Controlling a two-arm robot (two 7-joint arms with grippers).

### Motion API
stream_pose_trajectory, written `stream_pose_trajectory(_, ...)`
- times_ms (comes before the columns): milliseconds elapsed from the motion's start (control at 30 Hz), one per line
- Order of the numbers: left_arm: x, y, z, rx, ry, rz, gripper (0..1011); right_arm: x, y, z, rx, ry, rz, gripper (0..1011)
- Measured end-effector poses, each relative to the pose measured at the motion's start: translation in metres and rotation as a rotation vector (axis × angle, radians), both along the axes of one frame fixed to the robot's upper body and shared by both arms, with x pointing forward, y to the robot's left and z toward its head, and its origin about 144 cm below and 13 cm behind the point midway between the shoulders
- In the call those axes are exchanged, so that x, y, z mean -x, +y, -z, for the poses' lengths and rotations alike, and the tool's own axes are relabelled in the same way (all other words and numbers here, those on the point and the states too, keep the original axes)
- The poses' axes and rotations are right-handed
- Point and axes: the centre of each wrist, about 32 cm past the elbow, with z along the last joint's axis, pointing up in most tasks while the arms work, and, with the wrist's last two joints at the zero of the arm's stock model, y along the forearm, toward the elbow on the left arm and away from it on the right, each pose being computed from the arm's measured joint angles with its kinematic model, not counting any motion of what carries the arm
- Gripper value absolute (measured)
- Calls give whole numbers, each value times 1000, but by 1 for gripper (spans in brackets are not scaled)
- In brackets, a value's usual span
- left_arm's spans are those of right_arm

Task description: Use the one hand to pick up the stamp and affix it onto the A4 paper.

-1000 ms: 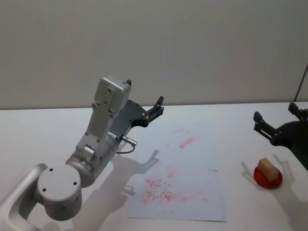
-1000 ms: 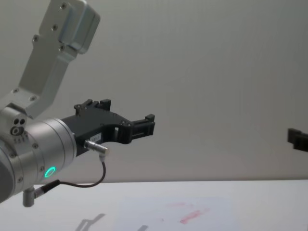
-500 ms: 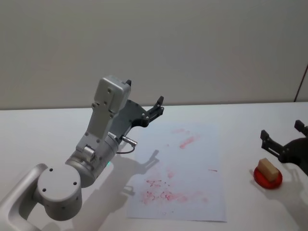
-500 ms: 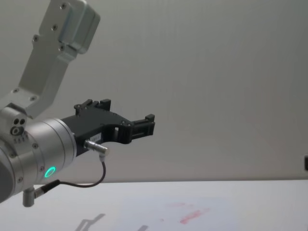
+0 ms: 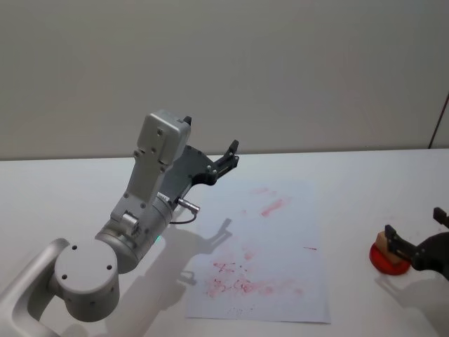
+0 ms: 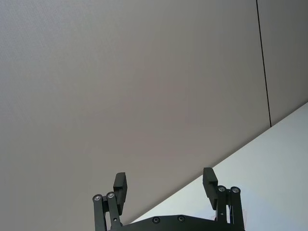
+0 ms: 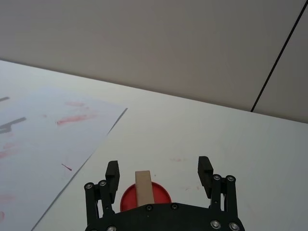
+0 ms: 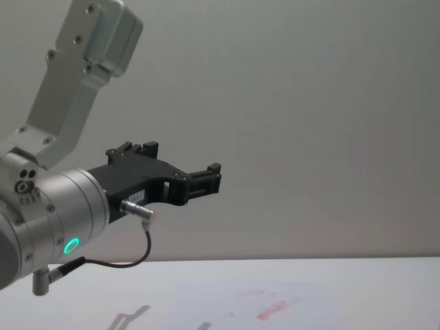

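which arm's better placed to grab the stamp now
Right. The right tool is open and coming down towards the stamp on the red pad. The left tool hangs raised near the A4 paper's far left corner, well away from the stamp.

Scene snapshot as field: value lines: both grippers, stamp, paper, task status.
right gripper: open, low, right of the paper, fingers not yet around the stamp
stamp: on a red pad, not gripped
A4 paper: lying flat, red smudges on it
left gripper: open, raised, left of the paper, idle
status: pick-up not yet done
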Motion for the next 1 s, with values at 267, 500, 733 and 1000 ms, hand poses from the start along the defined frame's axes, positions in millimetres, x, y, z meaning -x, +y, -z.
stream_pose_trajectory(267,0,0,0,0,0,0,1001,1,1,6,42,36,-6,1001)
stream_pose_trajectory(500,0,0,0,0,0,0,1001,-4,4,10,66,57,-22,1001)
stream_pose_trajectory(733,0,0,0,0,0,0,1001,-11,9,14,93,80,-37,1001)
stream_pose_trajectory(1000,0,0,0,0,0,0,1001,-18,11,19,121,107,-44,1001)
